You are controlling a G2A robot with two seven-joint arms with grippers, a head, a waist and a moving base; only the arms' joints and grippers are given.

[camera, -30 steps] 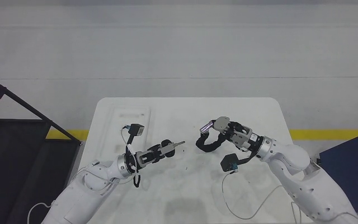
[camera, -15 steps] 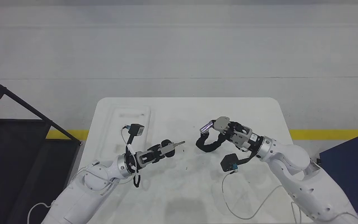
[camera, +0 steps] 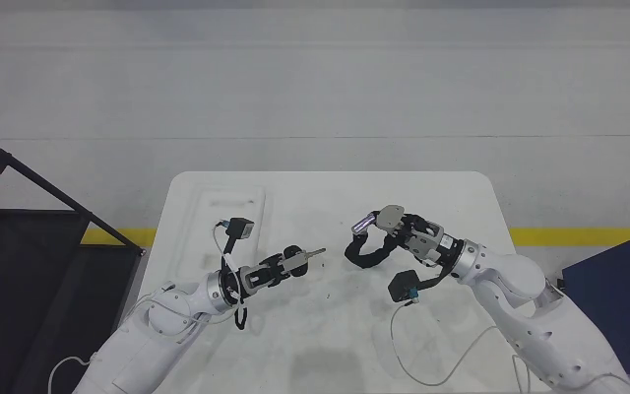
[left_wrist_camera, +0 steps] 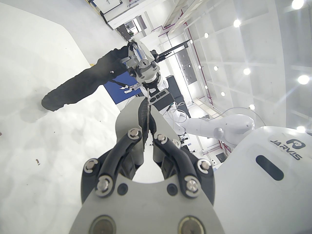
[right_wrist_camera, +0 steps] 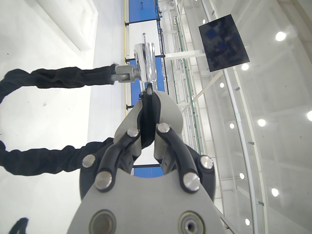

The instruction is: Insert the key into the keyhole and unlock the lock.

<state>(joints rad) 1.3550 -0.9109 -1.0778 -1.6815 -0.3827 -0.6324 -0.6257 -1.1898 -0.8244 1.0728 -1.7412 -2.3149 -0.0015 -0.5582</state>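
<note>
Left gripper [left_wrist_camera: 148,108] is clamping the key [left_wrist_camera: 148,97] by its head, its fingers pressing together on it, with the blade sticking out past the fingertips above the table [camera: 325,335]. Straight ahead, apart from the blade tip, the right gripper [right_wrist_camera: 149,93] is holding the lock [right_wrist_camera: 145,60] up off the table, its fingers closing on the end of the shiny cylinder. The keyhole [left_wrist_camera: 144,62] is facing the key. A black fabric-sleeved cable [right_wrist_camera: 61,76] is running out from the lock's side, looping down under the right gripper and lying just beside the gap between key and lock. Behind the left gripper, on the side away from the lock, a white tray [camera: 231,202] is lying on the table.
</note>
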